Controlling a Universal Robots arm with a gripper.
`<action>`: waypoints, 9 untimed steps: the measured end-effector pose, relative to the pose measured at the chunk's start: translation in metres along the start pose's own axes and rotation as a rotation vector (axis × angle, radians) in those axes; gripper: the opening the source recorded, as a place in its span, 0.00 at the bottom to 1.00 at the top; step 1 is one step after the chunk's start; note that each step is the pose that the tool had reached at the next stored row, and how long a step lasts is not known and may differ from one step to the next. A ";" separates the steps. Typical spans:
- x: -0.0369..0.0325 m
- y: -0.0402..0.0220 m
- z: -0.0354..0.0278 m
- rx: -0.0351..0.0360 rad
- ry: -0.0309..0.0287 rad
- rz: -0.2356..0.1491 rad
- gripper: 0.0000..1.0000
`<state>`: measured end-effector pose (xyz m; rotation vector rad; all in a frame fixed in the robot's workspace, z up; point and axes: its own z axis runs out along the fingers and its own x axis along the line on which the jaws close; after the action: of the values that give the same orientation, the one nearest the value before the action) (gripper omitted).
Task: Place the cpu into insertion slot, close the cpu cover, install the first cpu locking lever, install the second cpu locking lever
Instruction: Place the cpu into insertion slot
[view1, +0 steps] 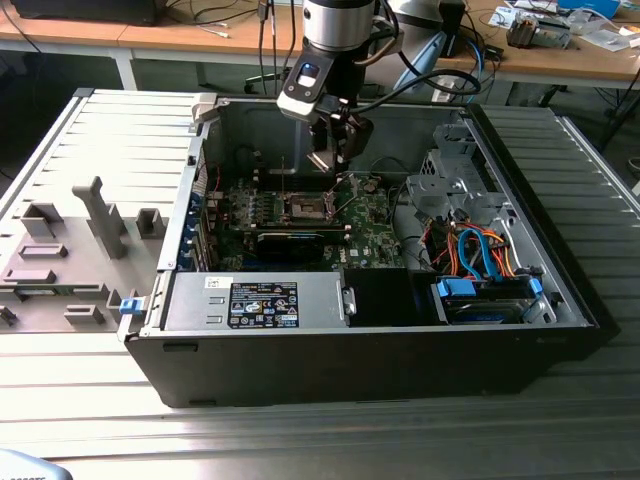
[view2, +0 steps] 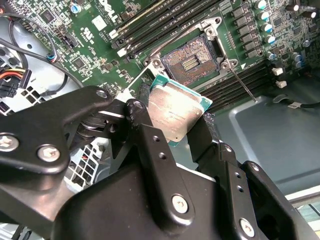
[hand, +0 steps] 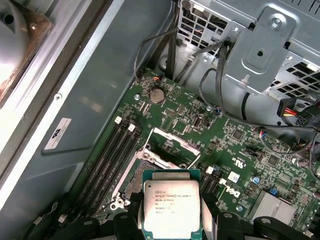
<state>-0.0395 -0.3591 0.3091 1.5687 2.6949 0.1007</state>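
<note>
Presently held: the cpu (view2: 176, 111), its edges pinched by the gripper (view2: 172, 119), whose fingers are part open across its width.
Cpu place: hanging above the insertion slot (view2: 192, 62), not touching it.
Slot: bare, mid-motherboard (hand: 225, 135).
Cpu cover (hand: 172, 137): swung open.

Cpu (hand: 171, 210) in gripper (view2: 171, 114), above slot (view2: 192, 62), not touching it — memory slots (view2: 145, 21) flank slot; drive cage (view1: 455, 175) toward the exterior view's right of slot.
</note>
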 end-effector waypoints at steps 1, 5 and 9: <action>0.0000 0.0000 0.0000 0.0000 -0.0001 0.002 0.55; 0.0000 0.0000 0.0000 -0.0001 -0.0007 0.010 0.55; 0.0000 0.0000 0.0001 -0.0002 -0.0011 0.017 0.55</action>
<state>-0.0395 -0.3591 0.3090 1.5911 2.6812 0.1004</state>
